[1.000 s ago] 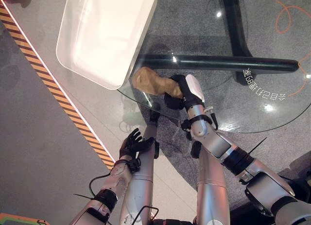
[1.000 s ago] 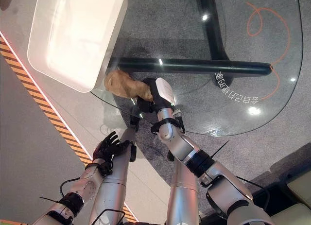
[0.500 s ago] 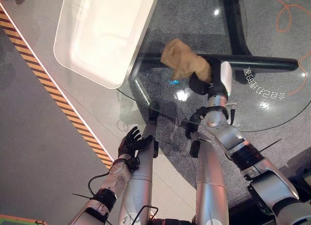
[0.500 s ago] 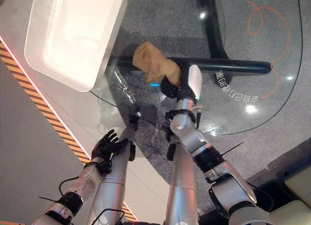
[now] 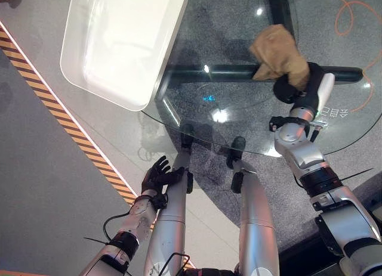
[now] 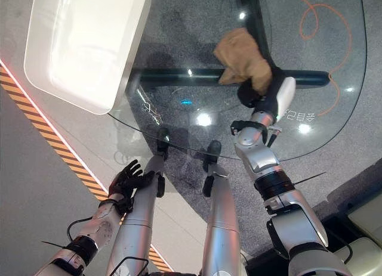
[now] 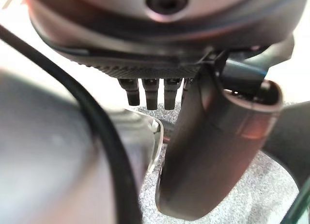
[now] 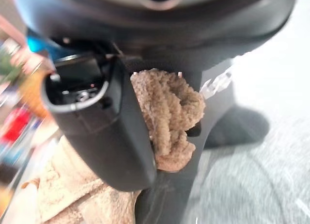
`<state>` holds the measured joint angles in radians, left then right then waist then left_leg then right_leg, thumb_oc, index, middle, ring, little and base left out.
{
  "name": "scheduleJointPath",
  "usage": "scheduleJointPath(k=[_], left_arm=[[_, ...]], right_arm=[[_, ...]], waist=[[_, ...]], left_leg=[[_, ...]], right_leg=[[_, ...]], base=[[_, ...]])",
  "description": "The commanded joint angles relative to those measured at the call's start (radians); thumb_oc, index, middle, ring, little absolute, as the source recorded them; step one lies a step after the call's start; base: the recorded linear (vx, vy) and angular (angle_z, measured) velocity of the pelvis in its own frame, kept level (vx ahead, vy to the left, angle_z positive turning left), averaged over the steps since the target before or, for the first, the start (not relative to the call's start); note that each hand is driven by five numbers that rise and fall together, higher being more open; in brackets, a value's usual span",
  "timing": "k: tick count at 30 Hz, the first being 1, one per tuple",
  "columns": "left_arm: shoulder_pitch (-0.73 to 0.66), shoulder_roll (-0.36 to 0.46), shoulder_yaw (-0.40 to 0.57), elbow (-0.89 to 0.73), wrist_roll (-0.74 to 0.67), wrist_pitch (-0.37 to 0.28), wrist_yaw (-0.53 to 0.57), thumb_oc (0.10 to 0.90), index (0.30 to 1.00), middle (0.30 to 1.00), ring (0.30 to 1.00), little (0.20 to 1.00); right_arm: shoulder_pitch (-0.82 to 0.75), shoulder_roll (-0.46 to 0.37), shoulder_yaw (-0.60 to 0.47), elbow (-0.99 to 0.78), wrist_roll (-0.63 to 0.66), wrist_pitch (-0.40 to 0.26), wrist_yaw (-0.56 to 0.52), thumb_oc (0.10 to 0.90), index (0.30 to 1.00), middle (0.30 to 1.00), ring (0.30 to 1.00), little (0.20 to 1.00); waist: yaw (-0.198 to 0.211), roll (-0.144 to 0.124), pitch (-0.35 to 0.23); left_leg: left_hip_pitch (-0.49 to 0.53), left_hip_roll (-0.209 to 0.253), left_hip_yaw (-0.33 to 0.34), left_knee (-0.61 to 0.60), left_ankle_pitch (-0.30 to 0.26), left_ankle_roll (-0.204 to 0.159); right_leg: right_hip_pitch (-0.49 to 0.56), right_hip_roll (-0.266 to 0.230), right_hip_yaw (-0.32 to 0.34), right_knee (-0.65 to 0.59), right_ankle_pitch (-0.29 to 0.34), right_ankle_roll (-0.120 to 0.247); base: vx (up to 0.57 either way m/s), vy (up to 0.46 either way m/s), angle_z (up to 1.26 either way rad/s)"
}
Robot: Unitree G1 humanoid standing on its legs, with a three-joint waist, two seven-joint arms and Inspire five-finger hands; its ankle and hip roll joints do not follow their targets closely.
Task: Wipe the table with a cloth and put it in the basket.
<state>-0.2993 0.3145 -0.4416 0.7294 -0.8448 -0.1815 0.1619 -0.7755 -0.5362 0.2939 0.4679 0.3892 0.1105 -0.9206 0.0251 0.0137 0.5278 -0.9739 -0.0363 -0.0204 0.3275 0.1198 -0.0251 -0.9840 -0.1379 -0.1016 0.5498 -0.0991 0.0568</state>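
Cloth (image 5: 277,52) swept rightward, right hand's (image 5: 296,88) fingers buried in it

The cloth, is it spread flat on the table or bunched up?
Bunched up. The tan cloth is crumpled, gripped in the right hand on the glass table; the right wrist view shows folds squeezed between thumb and fingers.

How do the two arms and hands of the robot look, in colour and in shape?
Both arms are silver-grey metal tubes with black rings at the joints. The left hand is dark all over. The right hand is dark too, with a white cover along one side. Thin black cables run by both forearms.
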Motion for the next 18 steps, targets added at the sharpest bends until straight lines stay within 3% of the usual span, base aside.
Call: scheduleJointPath(k=[1, 2, 5, 6, 7, 10, 13, 14, 18], left_arm=[[0.166, -0.023, -0.015, -0.045, -0.008, -0.013, 0.002, 0.8, 0.9, 0.9, 0.9, 0.9], [0.148, -0.022, -0.01, -0.048, -0.008, -0.013, 0.003, 0.8, 0.9, 0.9, 0.9, 0.9], [0.155, -0.019, -0.01, -0.057, -0.014, -0.015, 0.005, 0.8, 0.9, 0.9, 0.9, 0.9], [0.172, -0.019, -0.014, -0.056, -0.014, -0.014, 0.005, 0.8, 0.9, 0.9, 0.9, 0.9], [0.152, -0.017, -0.011, -0.06, -0.017, -0.011, 0.008, 0.8, 0.9, 0.9, 0.9, 0.9], [0.161, -0.022, -0.019, -0.057, -0.02, -0.014, 0.012, 0.8, 0.9, 0.9, 0.9, 0.9], [0.161, -0.026, -0.022, -0.057, -0.02, -0.013, 0.011, 0.8, 0.9, 0.9, 0.9, 0.9], [0.142, -0.027, -0.016, -0.057, -0.021, -0.012, 0.012, 0.8, 0.9, 0.9, 0.9, 0.9], [0.137, -0.034, -0.014, -0.052, -0.018, -0.014, 0.012, 0.8, 0.9, 0.9, 0.9, 0.9]], right_arm=[[0.113, -0.175, -0.138, 0.045, 0.09, -0.103, -0.167, 0.1, 0.3, 0.3, 0.3, 0.2], [0.098, -0.178, -0.144, 0.043, 0.09, -0.104, -0.168, 0.1, 0.3, 0.3, 0.3, 0.2], [0.121, -0.162, -0.189, 0.044, 0.148, -0.184, -0.199, 0.1, 0.3, 0.3, 0.3, 0.2], [0.138, -0.158, -0.185, 0.047, 0.153, -0.191, -0.201, 0.1, 0.3, 0.3, 0.3, 0.2], [0.123, -0.154, -0.202, 0.042, 0.168, -0.214, -0.218, 0.1, 0.3, 0.3, 0.3, 0.2], [0.13, -0.14, -0.205, 0.029, 0.174, -0.234, -0.236, 0.1, 0.3, 0.3, 0.3, 0.2], [0.123, -0.13, -0.204, 0.024, 0.165, -0.241, -0.231, 0.1, 0.3, 0.3, 0.3, 0.2], [0.1, -0.132, -0.204, 0.013, 0.155, -0.233, -0.217, 0.1, 0.3, 0.3, 0.3, 0.2], [0.078, -0.124, -0.174, -0.02, 0.113, -0.194, -0.181, 0.1, 0.3, 0.3, 0.3, 0.2]], waist=[[-0.008, 0.04, -0.008], [-0.012, 0.038, -0.008], [-0.014, 0.038, -0.008], [-0.011, 0.04, -0.008], [-0.015, 0.038, -0.008], [-0.013, 0.04, -0.008], [-0.01, 0.043, -0.008], [-0.014, 0.041, -0.008], [-0.012, 0.042, -0.008]], left_leg=[[0.019, -0.044, 0.065, 0.132, -0.208, 0.045], [-0.016, -0.047, 0.072, 0.124, -0.175, 0.049], [-0.014, -0.048, 0.072, 0.121, -0.176, 0.049], [0.02, -0.045, 0.064, 0.129, -0.208, 0.046], [-0.012, -0.049, 0.071, 0.118, -0.174, 0.049], [0.018, -0.048, 0.063, 0.118, -0.196, 0.046], [0.029, -0.048, 0.062, 0.115, -0.201, 0.046], [-0.005, -0.051, 0.069, 0.105, -0.166, 0.049], [-0.002, -0.053, 0.068, 0.096, -0.161, 0.049]], right_leg=[[0.008, 0.08, -0.003, -0.18, 0.153, 0.021], [-0.022, 0.075, -0.008, -0.194, 0.185, 0.014], [-0.02, 0.077, -0.006, -0.199, 0.187, 0.014], [0.011, 0.082, 0.0, -0.186, 0.157, 0.02], [-0.015, 0.078, -0.005, -0.204, 0.189, 0.013], [0.012, 0.082, 0.0, -0.201, 0.168, 0.018], [0.022, 0.083, 0.001, -0.201, 0.161, 0.017], [-0.008, 0.076, -0.005, -0.216, 0.192, 0.01], [-0.008, 0.076, -0.005, -0.219, 0.191, 0.008]], base=[[-0.01, -0.013, -0.04], [-0.01, -0.012, -0.05], [-0.01, -0.008, -0.04], [0.0, 0.0, 0.0], [-0.01, -0.009, -0.04], [0.02, -0.004, -0.07], [-0.03, 0.001, -0.05], [-0.05, 0.004, -0.01], [-0.01, 0.001, 0.0]])
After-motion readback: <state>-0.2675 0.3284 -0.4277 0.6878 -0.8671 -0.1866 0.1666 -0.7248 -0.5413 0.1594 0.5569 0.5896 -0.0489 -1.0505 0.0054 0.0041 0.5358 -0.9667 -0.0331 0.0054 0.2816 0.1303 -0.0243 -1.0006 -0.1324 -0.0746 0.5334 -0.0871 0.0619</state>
